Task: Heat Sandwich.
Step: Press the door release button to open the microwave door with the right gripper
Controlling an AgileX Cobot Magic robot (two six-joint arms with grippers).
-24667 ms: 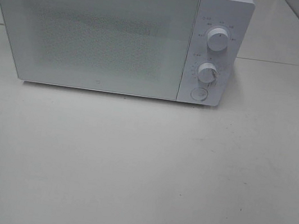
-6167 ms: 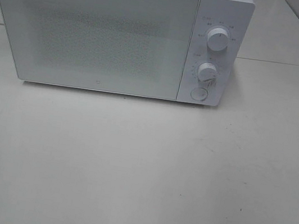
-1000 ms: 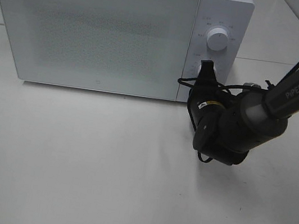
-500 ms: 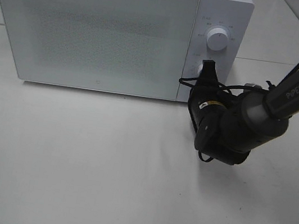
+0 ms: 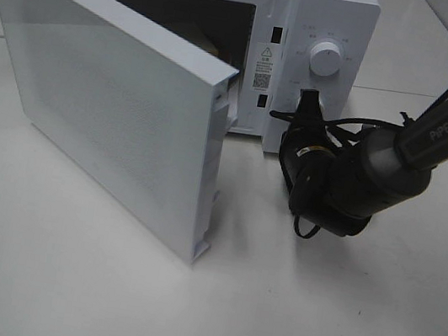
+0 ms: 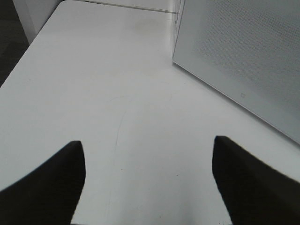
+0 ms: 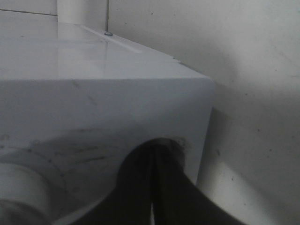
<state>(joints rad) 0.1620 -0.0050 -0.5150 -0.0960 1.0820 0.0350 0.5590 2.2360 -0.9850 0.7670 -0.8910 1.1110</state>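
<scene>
The white microwave [image 5: 333,15] stands at the back of the table, and its door [image 5: 114,108] hangs partly open toward the front left. The cavity behind it is dark, and the sandwich is out of view. My right gripper [image 5: 308,106] is shut, its tips pressed against the lower part of the control panel under the upper knob [image 5: 325,59]. In the right wrist view the shut right gripper [image 7: 152,157] touches the microwave's front [image 7: 93,103] beside a knob [image 7: 18,187]. My left gripper [image 6: 147,150] is open and holds nothing, low over the table, with the door's face [image 6: 243,51] ahead of it.
The open door reaches far out over the left middle of the white table [image 5: 311,318]. The right arm [image 5: 434,133] comes in from the upper right. A table seam [image 6: 131,7] runs behind the microwave.
The microwave door, closed half a second ago, has swung open to the front left. The right gripper stays shut at the control panel. The lower knob is now hidden behind it.
</scene>
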